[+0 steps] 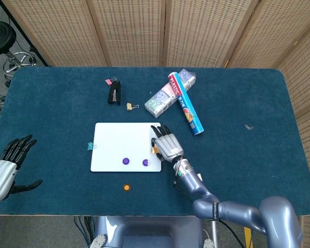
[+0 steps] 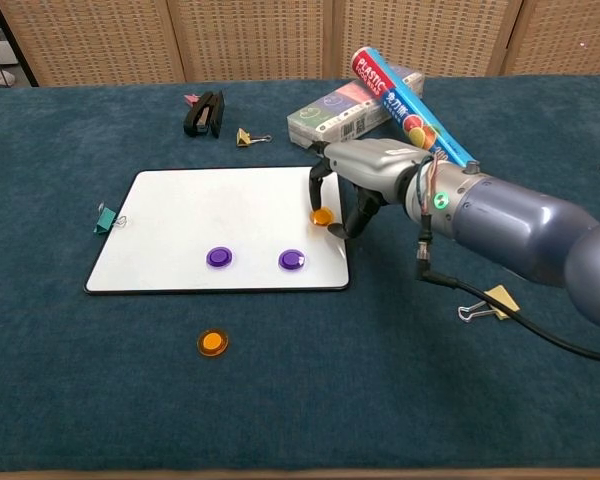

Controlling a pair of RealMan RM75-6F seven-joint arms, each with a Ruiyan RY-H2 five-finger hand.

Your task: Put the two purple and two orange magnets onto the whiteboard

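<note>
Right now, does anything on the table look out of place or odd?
One orange magnet lies on the cloth in front of the whiteboard, off it, while two purple magnets sit on it. The right hand holds the other orange magnet at the board's right edge. The wrap roll lies askew across the box.
</note>
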